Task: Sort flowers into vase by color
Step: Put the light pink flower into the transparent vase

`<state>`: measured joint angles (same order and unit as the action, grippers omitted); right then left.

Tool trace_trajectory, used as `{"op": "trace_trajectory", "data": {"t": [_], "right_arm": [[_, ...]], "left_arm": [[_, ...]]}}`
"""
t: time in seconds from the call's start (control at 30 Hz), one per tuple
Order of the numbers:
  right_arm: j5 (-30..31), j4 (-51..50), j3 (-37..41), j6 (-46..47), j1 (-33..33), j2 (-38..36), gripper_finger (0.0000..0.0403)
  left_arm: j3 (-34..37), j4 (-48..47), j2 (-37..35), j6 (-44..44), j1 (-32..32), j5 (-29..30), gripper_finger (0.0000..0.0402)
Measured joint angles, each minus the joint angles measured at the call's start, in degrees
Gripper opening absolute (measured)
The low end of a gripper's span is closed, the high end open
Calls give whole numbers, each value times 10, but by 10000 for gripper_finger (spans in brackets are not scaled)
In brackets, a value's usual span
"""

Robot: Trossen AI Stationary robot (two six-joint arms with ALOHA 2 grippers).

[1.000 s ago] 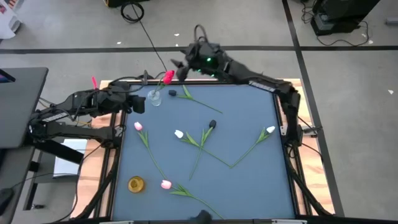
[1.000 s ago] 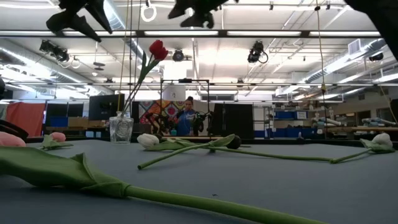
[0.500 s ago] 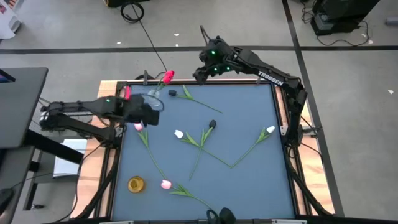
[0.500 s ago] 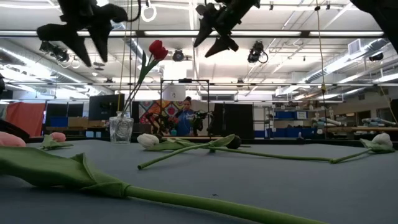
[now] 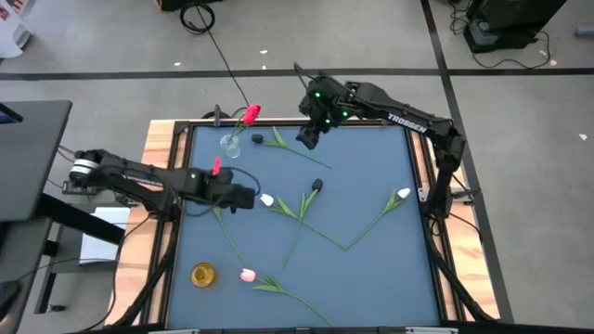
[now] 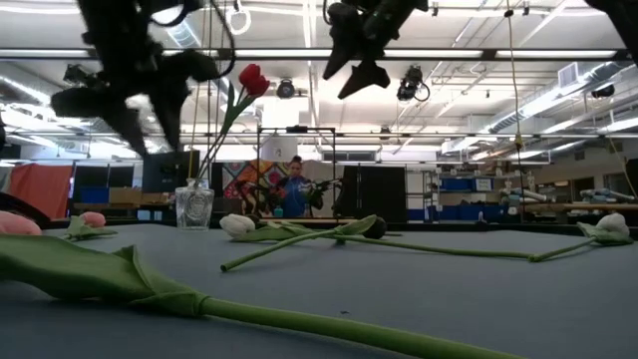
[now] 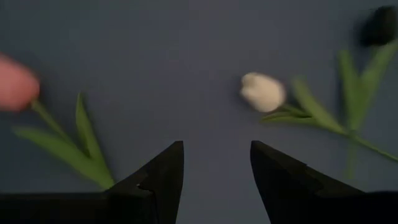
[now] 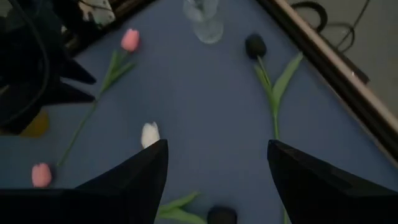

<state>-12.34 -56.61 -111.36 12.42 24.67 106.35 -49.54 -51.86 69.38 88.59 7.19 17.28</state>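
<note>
- A large workshop with ceiling strip lights lies beyond the table; a person (image 6: 295,189) stands far back among dark cabinets.
- The table (image 5: 371,269) has a blue-grey top in a wooden frame, on a grey floor with cables.
- The landmark is the glass vase (image 5: 230,146) near the table's far left corner. A red tulip (image 5: 251,114) stands in it, head leaning out past the far edge.
- Just beside the vase, toward the right arm, lies a dark tulip (image 5: 257,139), its stem running on toward the table's middle.
- Nearer the front than the vase, the left gripper (image 5: 249,198) hangs over the table. Its jaws are spread with nothing between them.
- In the left wrist view, a white tulip (image 7: 262,91) lies just ahead of the fingers (image 7: 163,177), and a pink tulip (image 7: 15,82) lies off to the side, its stem passing near them.
- A second dark tulip (image 5: 317,186) lies farther from the vase, at mid-table, its stem crossing the white one's.
- Another white tulip (image 5: 404,194) lies well apart from the vase, near the right edge.
- A second pink tulip (image 5: 248,275) lies near the front edge, far from the vase, beside a round yellow thing (image 5: 203,274).
- The right gripper (image 5: 304,137) hovers near the far edge, on the dark tulip's side of the vase, jaws spread wide and holding nothing.
</note>
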Motion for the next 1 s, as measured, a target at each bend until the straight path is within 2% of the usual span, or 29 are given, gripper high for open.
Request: {"op": "trace_trajectory", "data": {"t": [0.13,0.27,0.4,0.5,0.73,1.0], "right_arm": [[-4,20,80,12,-2,-39,281],[-35,86,186,49,-2,-90,281],[-43,142,278,91,1,-135,281],[-43,162,324,111,2,-160,281],[-42,178,380,132,2,-188,281],[-39,182,386,142,3,-187,270]], "left_arm": [[54,-1,0,80,29,-31,190],[105,36,0,140,52,-68,190],[144,90,0,178,67,-75,190],[164,97,0,198,73,-77,190],[172,88,2,198,71,-80,169],[227,137,2,206,64,-96,109]]}}
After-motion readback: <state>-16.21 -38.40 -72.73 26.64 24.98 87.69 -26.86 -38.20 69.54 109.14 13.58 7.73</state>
